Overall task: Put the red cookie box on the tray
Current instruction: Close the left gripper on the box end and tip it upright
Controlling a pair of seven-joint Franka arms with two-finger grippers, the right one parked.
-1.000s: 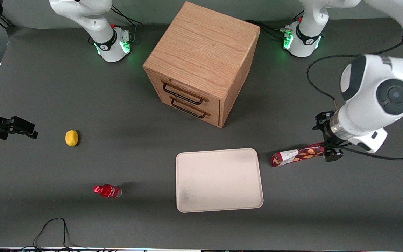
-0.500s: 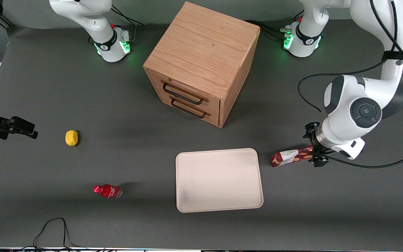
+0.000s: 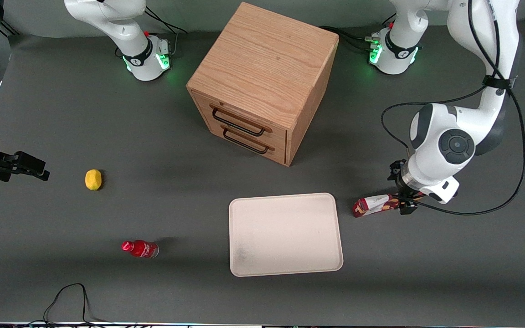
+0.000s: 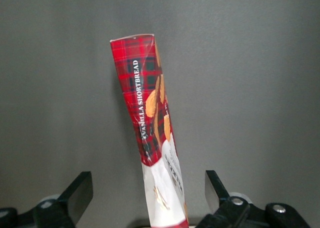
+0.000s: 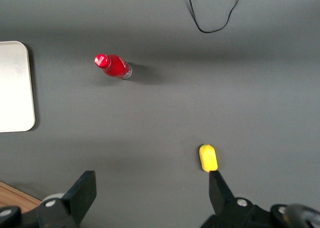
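1. Claw (image 3: 404,200) hovers well above one end of the box (image 3: 374,205), fingers (image 4: 80,193) spread wide with a clear gap to the carton on each side.
2. Box lies flat on the surface (image 3: 107,291), running from below the fingers away from the tray (image 3: 285,234); the white-label end is under the claw and the plaid end points away from it.
3. Tray rests near the claw, just past the box's white-label end and a little nearer the front camera; the box does not touch it and nothing lies on it.
4. Progress looks early: the claw is still above the box but has not closed, so nothing is held yet.
5. Remaining work, judging from this: lower and close on the box, lift it, carry it the short way over the rim, set it down, release.
6. Cabinet (image 3: 262,82), lemon (image 3: 93,179) and bottle (image 3: 140,248) stand well away from the claw and out of that path.
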